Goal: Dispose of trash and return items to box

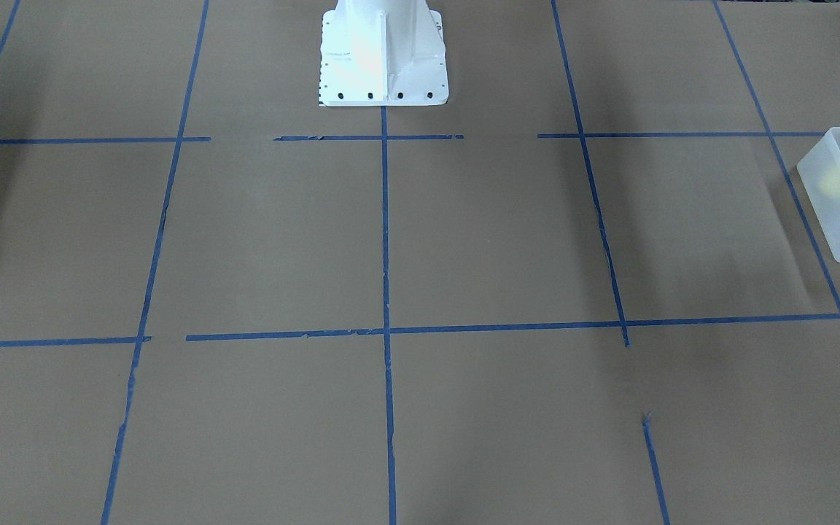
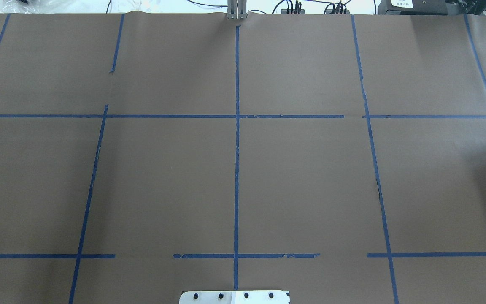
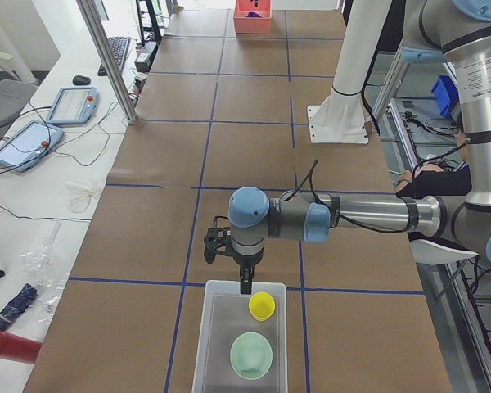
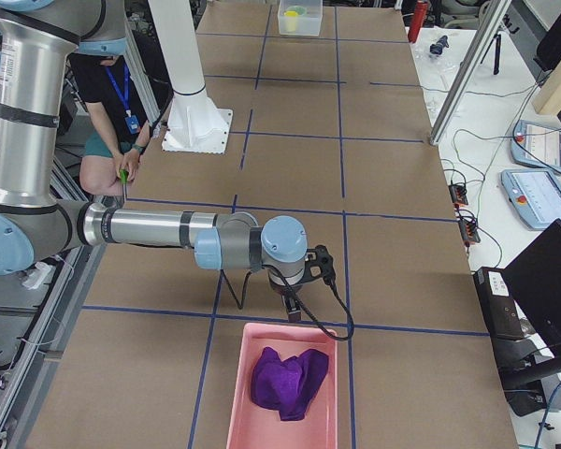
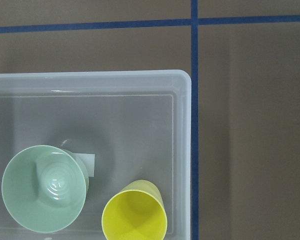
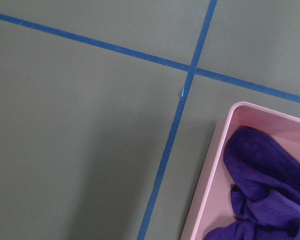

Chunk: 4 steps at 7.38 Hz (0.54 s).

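Observation:
The yellow cup [image 5: 134, 214] and the mint-green bowl [image 5: 44, 187] sit upright side by side inside the frosted-white box [image 5: 185, 125]. The box [image 3: 203, 344] stands at the table's end on my left side, with the cup [image 3: 262, 305] and bowl [image 3: 251, 355] in it. My left gripper [image 3: 245, 283] hangs over the box's far edge, above the cup. I cannot tell whether it is open or shut. My right gripper [image 4: 293, 305] hangs over the far edge of a pink bin. I cannot tell its state either. Neither wrist view shows fingers.
The pink bin [image 4: 234, 393] at the table's other end holds a crumpled purple cloth [image 4: 290, 382], which also shows in the right wrist view [image 6: 265, 185]. The white robot base [image 1: 383, 58] stands mid-table at the robot's side. Blue tape lines cross the brown table cover.

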Available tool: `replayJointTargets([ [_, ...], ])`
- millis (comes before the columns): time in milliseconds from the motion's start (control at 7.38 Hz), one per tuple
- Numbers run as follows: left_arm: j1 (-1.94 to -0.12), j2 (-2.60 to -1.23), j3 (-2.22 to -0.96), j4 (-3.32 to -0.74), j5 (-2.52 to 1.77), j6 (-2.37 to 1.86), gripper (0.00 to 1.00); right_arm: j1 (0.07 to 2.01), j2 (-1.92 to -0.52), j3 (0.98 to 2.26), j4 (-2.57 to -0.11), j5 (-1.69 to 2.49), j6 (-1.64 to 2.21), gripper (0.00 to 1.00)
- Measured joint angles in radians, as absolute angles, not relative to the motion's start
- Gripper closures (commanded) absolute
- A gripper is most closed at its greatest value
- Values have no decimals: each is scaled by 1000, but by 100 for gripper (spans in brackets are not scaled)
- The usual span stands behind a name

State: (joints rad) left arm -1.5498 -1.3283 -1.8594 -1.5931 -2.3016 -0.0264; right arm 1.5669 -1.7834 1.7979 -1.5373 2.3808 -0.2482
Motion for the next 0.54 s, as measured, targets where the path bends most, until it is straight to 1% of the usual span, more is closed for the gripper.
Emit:
replayJointTargets([
  [271, -1551, -1349, -1858, -1590, -2301, -27, 0, 1563, -1786, 1837, -1600, 2343, -248, 0],
  [542, -1553, -1352, -1863, -1593, -2299, -28, 0, 1562, -1787, 1840, -1607, 2341, -250, 0],
])
